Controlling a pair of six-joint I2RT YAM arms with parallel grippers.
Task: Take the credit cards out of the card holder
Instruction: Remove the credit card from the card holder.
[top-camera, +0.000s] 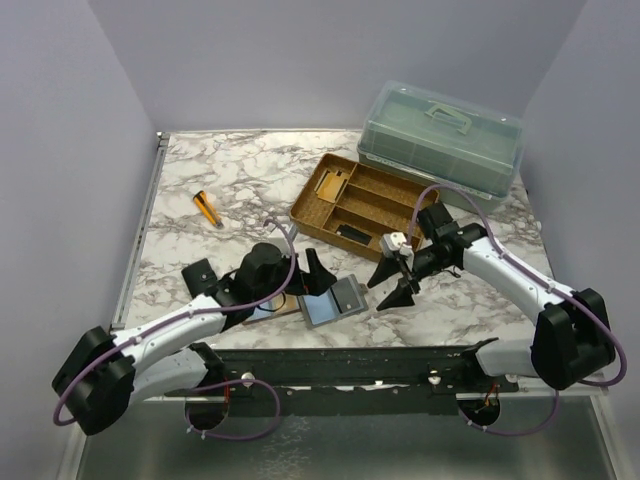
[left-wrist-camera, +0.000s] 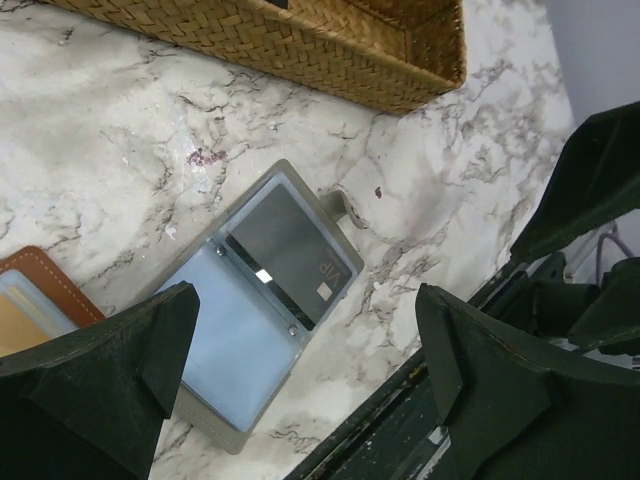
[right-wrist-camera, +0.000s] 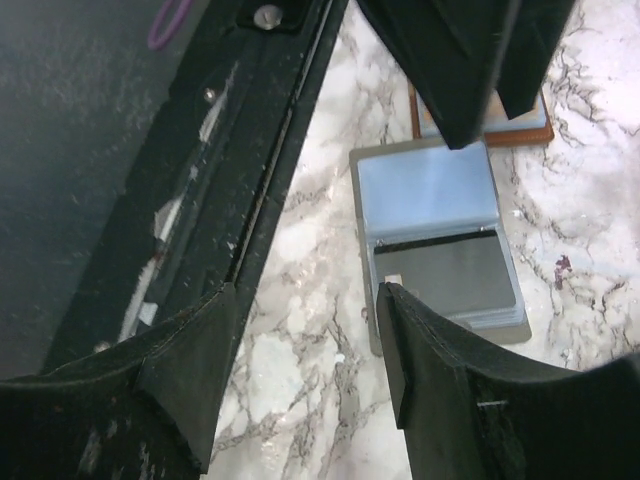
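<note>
The reddish-brown card holder lies open on the marble at the lower left of the left wrist view, with its blue and tan inner panels partly showing. In the top view my left gripper mostly covers it. In the right wrist view its brown edge and part of its blue inner panel show. My left gripper hovers open and empty above the holder and the blue-grey folder. The folder carries a dark VIP card. My right gripper is open and empty, just right of the folder.
A wicker tray stands behind the folder, and a clear lidded plastic box stands at the back right. A small black case lies left of my left arm. An orange-yellow object lies farther back left. The black base rail runs along the near edge.
</note>
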